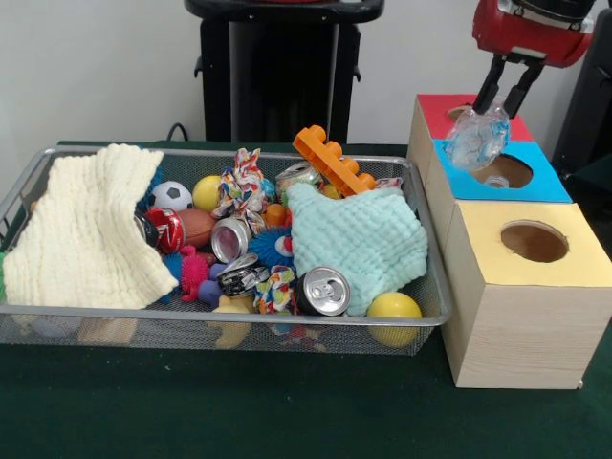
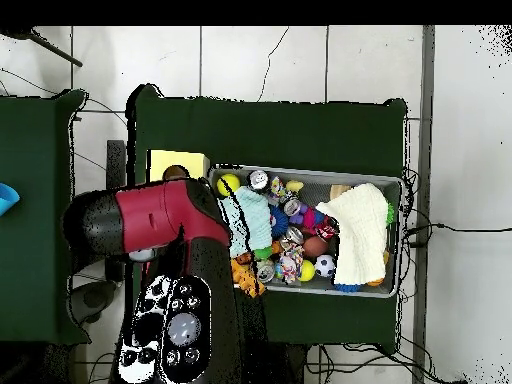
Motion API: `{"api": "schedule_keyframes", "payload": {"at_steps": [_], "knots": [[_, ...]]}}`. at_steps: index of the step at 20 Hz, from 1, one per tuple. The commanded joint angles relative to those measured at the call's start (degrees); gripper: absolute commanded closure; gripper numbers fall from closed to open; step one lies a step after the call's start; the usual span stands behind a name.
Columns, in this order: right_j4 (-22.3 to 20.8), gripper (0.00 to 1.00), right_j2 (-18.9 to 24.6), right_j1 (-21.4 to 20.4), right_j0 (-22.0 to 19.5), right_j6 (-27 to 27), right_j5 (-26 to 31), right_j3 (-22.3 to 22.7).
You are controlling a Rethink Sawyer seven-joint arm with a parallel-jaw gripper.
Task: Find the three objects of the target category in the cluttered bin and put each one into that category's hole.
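Note:
My gripper comes down at the top right of the front view and is shut on a clear wrinkly plastic bottle. The bottle hangs just above the blue-topped box, at the left of its round dark hole. The wire mesh bin stands to the left, full of clutter; no other clear bottle shows in it. In the overhead view the red arm hides the gripper, the bottle and the blue box; the bin lies to its right.
A red-topped box stands behind the blue one, a yellow-topped box in front. In the bin lie a cream cloth, a mint cloth, silver cans, yellow balls, an orange brick and toys.

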Motion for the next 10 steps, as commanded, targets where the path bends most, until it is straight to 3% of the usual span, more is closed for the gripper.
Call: {"api": "schedule_keyframes", "payload": {"at_steps": [1, 10], "knots": [[2.41, 1.00, -0.30, 1.53, 0.32, 12.38, 2.52, 2.33], [5.03, 1.00, -1.18, 0.05, 1.83, 12.71, 4.50, 3.18]]}}
